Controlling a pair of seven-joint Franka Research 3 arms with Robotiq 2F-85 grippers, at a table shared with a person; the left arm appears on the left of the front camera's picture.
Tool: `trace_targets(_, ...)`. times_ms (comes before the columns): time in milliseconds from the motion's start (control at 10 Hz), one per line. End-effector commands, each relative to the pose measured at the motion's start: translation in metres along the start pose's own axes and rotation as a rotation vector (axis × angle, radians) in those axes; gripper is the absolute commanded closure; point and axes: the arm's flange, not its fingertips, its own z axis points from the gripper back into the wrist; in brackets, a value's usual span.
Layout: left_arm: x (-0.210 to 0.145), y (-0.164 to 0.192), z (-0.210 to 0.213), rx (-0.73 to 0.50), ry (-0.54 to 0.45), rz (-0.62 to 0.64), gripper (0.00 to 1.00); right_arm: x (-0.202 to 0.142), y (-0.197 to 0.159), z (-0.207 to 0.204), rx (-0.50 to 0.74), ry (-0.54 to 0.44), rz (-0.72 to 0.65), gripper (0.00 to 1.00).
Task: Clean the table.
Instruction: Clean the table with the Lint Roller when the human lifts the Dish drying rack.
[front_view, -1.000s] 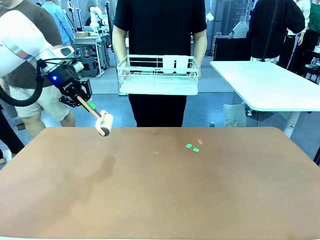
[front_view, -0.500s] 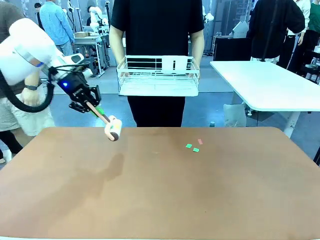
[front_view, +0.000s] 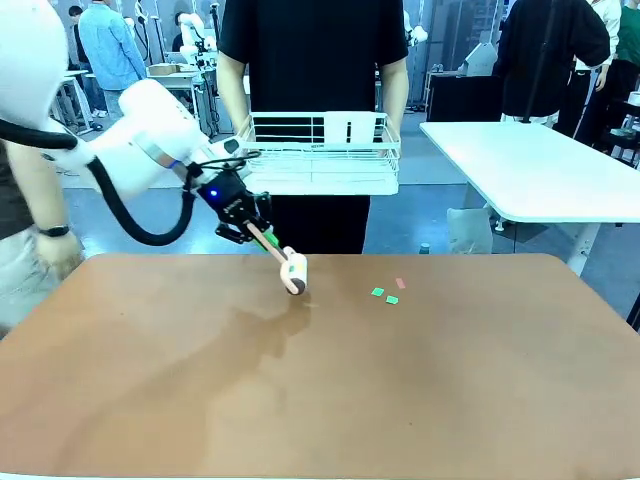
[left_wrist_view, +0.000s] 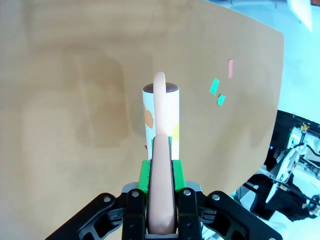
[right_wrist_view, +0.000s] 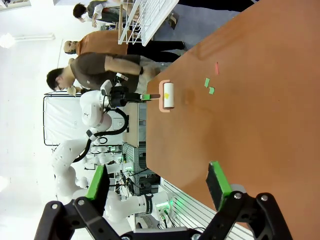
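Note:
The reddish-brown table (front_view: 320, 400) carries three small paper scraps right of centre near its far edge: two green (front_view: 384, 295) and one pink (front_view: 400, 284). My left gripper (front_view: 252, 230) is shut on the pinkish handle of a lint roller (front_view: 294, 273), whose white head hangs low over the table just left of the scraps. In the left wrist view the roller (left_wrist_view: 161, 115) points away from the left gripper (left_wrist_view: 161, 200), with the scraps (left_wrist_view: 218, 92) off to its right. My right gripper (right_wrist_view: 157, 181) is open and holds nothing, above the table's edge (right_wrist_view: 165, 165).
A person in black stands at the far side holding a white wire rack (front_view: 318, 150). A white-topped table (front_view: 540, 170) stands at the back right. Other people stand behind on the left.
My left arm has swung to the right and lower with the lint roller, from the table's far left corner to near the scraps. The scraps have not moved.

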Motion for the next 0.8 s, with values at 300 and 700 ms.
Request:
trace_targets(300, 0.020, -0.009, -0.030, 0.044, -0.033, -0.020, 0.79, 0.000, 0.003, 0.001, 0.011, -0.004, 0.003, 0.00)
trace_targets(700, 0.015, 0.007, -0.060, 0.089, 0.008, 0.011, 0.79, 0.000, 0.003, 0.001, 0.011, -0.004, 0.003, 0.00)
